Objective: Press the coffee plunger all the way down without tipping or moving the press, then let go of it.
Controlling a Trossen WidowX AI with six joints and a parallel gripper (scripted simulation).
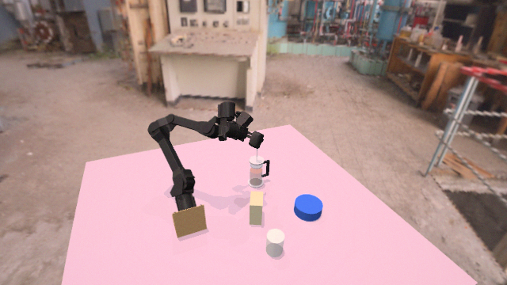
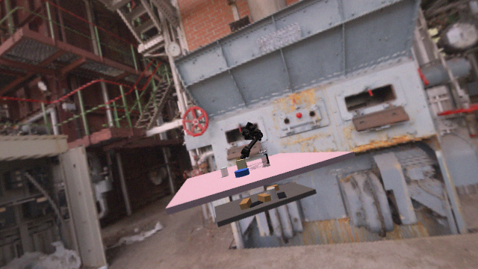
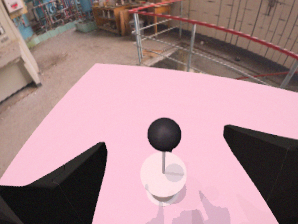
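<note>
The coffee press [image 1: 256,172] [image 2: 264,161] stands upright on the pink table [image 1: 119,245] [image 2: 299,162] [image 3: 125,95], its black handle [image 1: 268,168] toward the right in the top view. Its thin plunger rod [image 1: 257,153] [image 3: 163,161] stands raised out of the pale lid [image 3: 159,180]. The black ball knob [image 3: 164,134] tops the rod. My gripper [image 1: 257,140] [image 3: 166,139] is open, at the top of the rod. In the wrist view the knob shows between the two spread fingers, with a gap on each side. In the top view the gripper hides the knob.
A yellowish block [image 1: 256,210] stands in front of the press. A blue disc [image 1: 308,207] [image 2: 242,172] lies to its right. A white cylinder [image 1: 275,242] [image 2: 224,172] stands nearer the camera. A brown panel [image 1: 189,222] stands by the arm's base.
</note>
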